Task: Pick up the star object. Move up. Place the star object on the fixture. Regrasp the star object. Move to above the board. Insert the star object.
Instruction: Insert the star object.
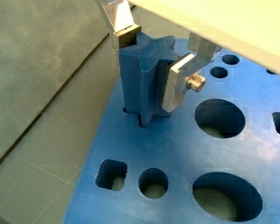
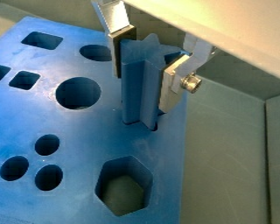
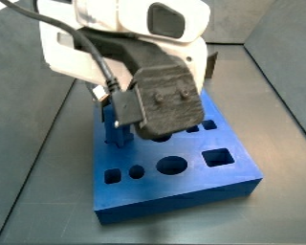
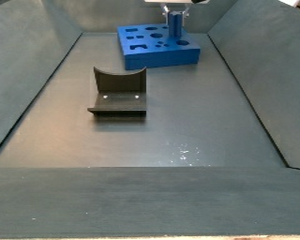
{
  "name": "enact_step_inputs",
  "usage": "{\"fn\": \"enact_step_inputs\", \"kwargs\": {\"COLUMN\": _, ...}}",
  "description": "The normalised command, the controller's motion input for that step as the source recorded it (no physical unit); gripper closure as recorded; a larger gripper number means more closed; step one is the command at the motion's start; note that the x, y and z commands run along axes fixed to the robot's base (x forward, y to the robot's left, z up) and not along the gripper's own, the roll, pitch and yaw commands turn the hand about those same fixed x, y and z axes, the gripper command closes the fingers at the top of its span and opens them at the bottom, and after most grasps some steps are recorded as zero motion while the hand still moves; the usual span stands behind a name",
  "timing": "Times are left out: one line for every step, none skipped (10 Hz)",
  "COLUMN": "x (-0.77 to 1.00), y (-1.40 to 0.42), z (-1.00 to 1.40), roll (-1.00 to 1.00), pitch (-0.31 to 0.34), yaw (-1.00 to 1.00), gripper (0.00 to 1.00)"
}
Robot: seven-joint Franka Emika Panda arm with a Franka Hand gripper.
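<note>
The blue star object [image 1: 143, 83] stands upright with its lower end in a star-shaped hole near the edge of the blue board [image 1: 95, 131]. It also shows in the other wrist view [image 2: 140, 83]. My gripper [image 1: 150, 66] is shut on the star object, one finger on each side of its upper part; the same grip shows in the other wrist view [image 2: 146, 63]. In a side view the arm's hand covers most of the star object [image 3: 114, 129] above the board [image 3: 182, 196]. In a side view the gripper [image 4: 175, 17] is over the board [image 4: 146, 56] at the far end.
The board has several other holes: round ones [image 1: 220, 116], a hexagon [image 2: 122, 185] and a square [image 3: 220, 156]. The dark fixture [image 4: 117, 94] stands on the grey floor, nearer than the board. Sloped grey walls [image 4: 40, 84] enclose the floor.
</note>
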Motion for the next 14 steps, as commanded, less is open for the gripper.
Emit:
{"fn": "enact_step_inputs", "kwargs": {"x": -0.07, "y": -0.18, "z": -0.94, "roll": 0.23, "pitch": -0.326, "yaw": 0.00, "gripper": 1.00}}
{"fn": "enact_step_inputs", "kwargs": {"x": -0.06, "y": -0.21, "z": -0.96, "roll": 0.20, "pitch": -0.326, "yaw": 0.00, "gripper": 1.00}}
{"fn": "enact_step_inputs", "kwargs": {"x": -0.08, "y": -0.21, "z": -0.98, "roll": 0.20, "pitch": -0.309, "yaw": 0.00, "gripper": 1.00}}
{"fn": "enact_step_inputs", "kwargs": {"x": -0.05, "y": -0.19, "z": -1.00, "roll": 0.18, "pitch": -0.271, "yaw": 0.00, "gripper": 1.00}}
{"fn": "enact_step_inputs", "kwargs": {"x": -0.06, "y": -0.17, "z": -1.00, "roll": 0.18, "pitch": -0.254, "yaw": 0.00, "gripper": 1.00}}
{"fn": "enact_step_inputs", "kwargs": {"x": -0.03, "y": -0.18, "z": -1.00, "roll": 0.15, "pitch": -0.197, "yaw": 0.00, "gripper": 1.00}}
{"fn": "enact_step_inputs", "kwargs": {"x": -0.04, "y": -0.19, "z": -1.00, "roll": 0.13, "pitch": -0.146, "yaw": 0.00, "gripper": 1.00}}
{"fn": "enact_step_inputs", "kwargs": {"x": -0.02, "y": -0.15, "z": -1.00, "roll": 0.13, "pitch": -0.077, "yaw": 0.02, "gripper": 1.00}}
{"fn": "enact_step_inputs", "kwargs": {"x": 0.00, "y": -0.14, "z": -1.00, "roll": 0.10, "pitch": -0.043, "yaw": 0.02, "gripper": 1.00}}
{"fn": "enact_step_inputs", "kwargs": {"x": 0.25, "y": -0.01, "z": -1.00, "roll": 0.06, "pitch": -0.194, "yaw": 0.00, "gripper": 1.00}}
{"fn": "enact_step_inputs", "kwargs": {"x": 0.00, "y": 0.00, "z": 0.00, "roll": 0.00, "pitch": 0.000, "yaw": -0.01, "gripper": 1.00}}
{"fn": "enact_step_inputs", "kwargs": {"x": 0.00, "y": 0.00, "z": 0.00, "roll": -0.02, "pitch": 0.000, "yaw": 0.00, "gripper": 1.00}}
{"fn": "enact_step_inputs", "kwargs": {"x": -0.12, "y": 0.00, "z": -0.90, "roll": 0.15, "pitch": -0.389, "yaw": 0.00, "gripper": 1.00}}
{"fn": "enact_step_inputs", "kwargs": {"x": -0.12, "y": 0.00, "z": -1.00, "roll": 0.07, "pitch": -0.054, "yaw": 0.00, "gripper": 1.00}}
